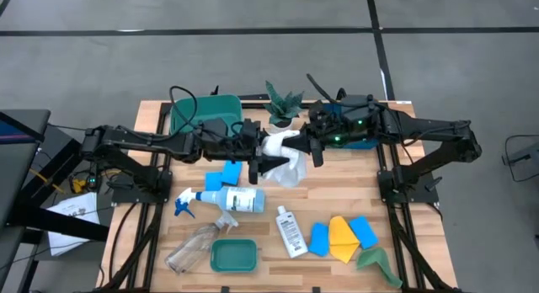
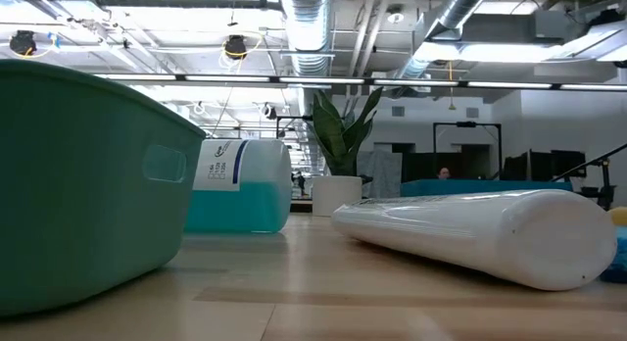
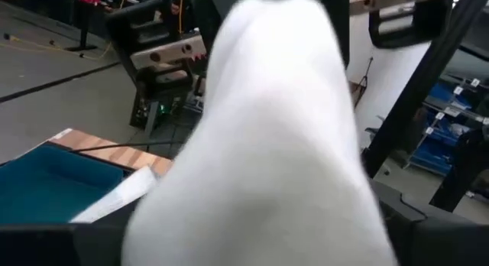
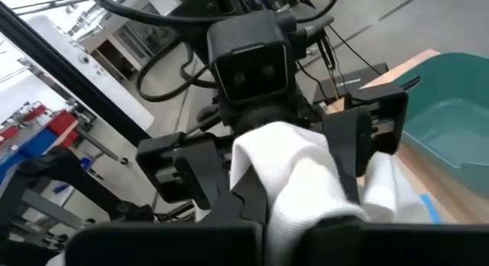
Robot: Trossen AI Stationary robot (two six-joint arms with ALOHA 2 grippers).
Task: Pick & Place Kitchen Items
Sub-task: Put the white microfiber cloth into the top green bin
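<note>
- A wooden worktop [image 1: 278, 200] stands on a grey floor; in the low view an open hall with ceiling ducts lies behind it.
- Both arms meet over the middle of the worktop, the right one holding a white cloth [image 1: 286, 154] above the surface.
- The left gripper [image 1: 263, 157] comes in from the left, its jaws closing around the cloth; in the right wrist view its fingers [image 4: 359, 144] sit on either side of the fabric.
- The right gripper [image 1: 296, 145] comes in from the right, its jaws grasping the cloth's other end.
- In the left wrist view the cloth fills most of the picture.
- Just below the left gripper lie two blue sponges [image 1: 223, 177].
- Beside them the white spray bottle [image 1: 227, 199] lies on its side, blue trigger to the left.
- A clear spray bottle [image 1: 195, 245] lies near the front left, next to a small green tub [image 1: 233, 255].
- A small white bottle [image 1: 291, 231] lies at front centre.
- At front right, a yellow cloth [image 1: 341, 237] sits between two more blue sponges [image 1: 364, 231], with a green cloth [image 1: 377, 261] beside them.
- A large green tub [image 1: 202, 112] and a potted plant [image 1: 282, 103] stand at the back.
</note>
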